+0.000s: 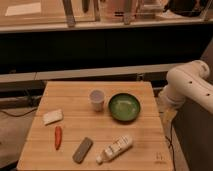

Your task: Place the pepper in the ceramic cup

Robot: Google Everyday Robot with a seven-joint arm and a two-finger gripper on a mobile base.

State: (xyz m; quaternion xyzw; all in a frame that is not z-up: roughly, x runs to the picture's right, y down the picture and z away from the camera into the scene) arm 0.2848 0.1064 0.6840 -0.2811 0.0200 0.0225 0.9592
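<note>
On the wooden table (135, 145), toward its front left corner, the pepper (58, 137) was seen lying flat, its length running roughly front to back. The ceramic cup (96, 99) was placed upright near the middle of the tabletop, well apart from the pepper and farther back. Just to the right of the cup, a green bowl (124, 106) was set, close to it but not clearly touching. A pale flat object (52, 116) was laid near the left edge, between the pepper and the back of the table. A grey block (82, 150) was positioned at the front, right of the pepper, and a white bottle (114, 148) was laid on its side beside the block. At the right edge, a white jointed arm (187, 82) was seen beside the table. The gripper was left outside the view, so whether it was open or closed could not be told.
</note>
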